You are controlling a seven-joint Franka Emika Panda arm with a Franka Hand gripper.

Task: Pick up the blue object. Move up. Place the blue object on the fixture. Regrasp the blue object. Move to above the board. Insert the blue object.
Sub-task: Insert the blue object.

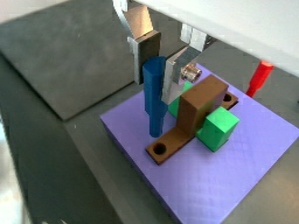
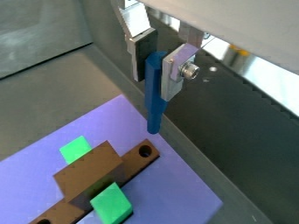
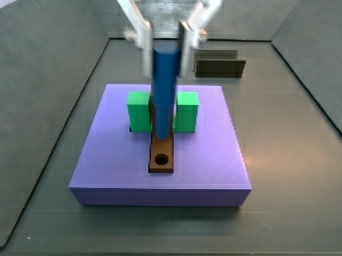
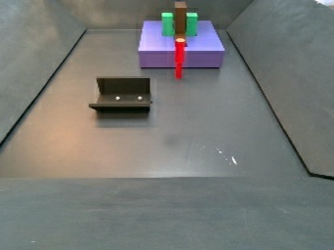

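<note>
Dark grey tabletop inside low grey walls, bare apart from rig and work pieces. Nearest in a side view: the fixture, a dark L-shaped bracket on its base plate, standing empty and well apart from everything else. Farther back: the board, a lavender-purple slab carrying two green blocks and a long brown bar with a round hole near one end; red peg upright at the board's edge. Above the board: the gripper, silver plates clenched on the upper part of the blue object. Blue object: slim, bright blue, rounded stick, held vertical, lower end hanging free over the bar and seemingly clear of it in a wrist view. Vertical hold and position over the bar judged as lining up for insertion into the round hole; grip high on the stick leaves the lower length free to enter. Exact alignment of tip with hole not certain: the side view puts the stick on the bar's line, tip just behind the hole. Task judged at its last stage, insertion not yet made.
</note>
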